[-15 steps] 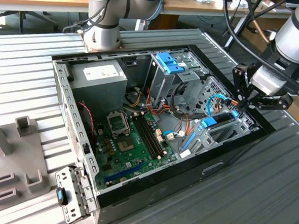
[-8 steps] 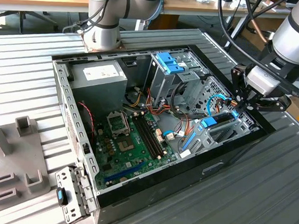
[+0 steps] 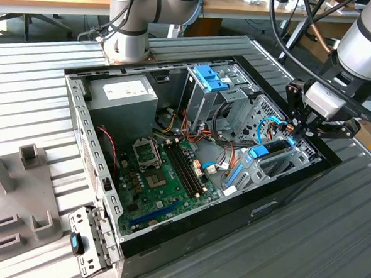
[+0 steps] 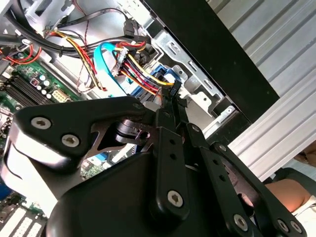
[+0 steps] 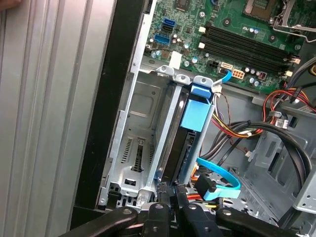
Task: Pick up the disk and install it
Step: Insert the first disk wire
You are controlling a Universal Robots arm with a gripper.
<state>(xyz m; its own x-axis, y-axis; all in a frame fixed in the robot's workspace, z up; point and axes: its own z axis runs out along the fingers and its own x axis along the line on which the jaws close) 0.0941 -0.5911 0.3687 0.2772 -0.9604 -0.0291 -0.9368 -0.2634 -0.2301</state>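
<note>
Nearest of all, the black multi-link gripper (image 5: 171, 193) has its fingers (image 5: 162, 190) drawn together with barely a slit between them. Their tips meet the end of the disk (image 5: 196, 116), though I cannot tell whether they pinch it or only press on it. The disk is a dark flat drive with a light-blue plastic rail along one long edge. It stands on edge in a slot of the silver sheet-metal bay (image 5: 140, 123), against the open black computer case's (image 3: 231, 208) wall on the exterior view's right. Just beside the disk, a flat light-blue ribbon cable (image 5: 222, 177) curls over a bundle of red, yellow and black wires (image 4: 138, 64). Past the bay lies the green motherboard (image 3: 164, 175) with its long black memory slots. Beyond that stands the upright silver drive cage (image 3: 203, 99), topped by a squarish blue plastic tab (image 3: 211, 77). Farther on, in the far corner, sits the big grey box with a white label (image 3: 122, 96). The case lies on a ribbed grey metal table (image 3: 292, 246).
</note>
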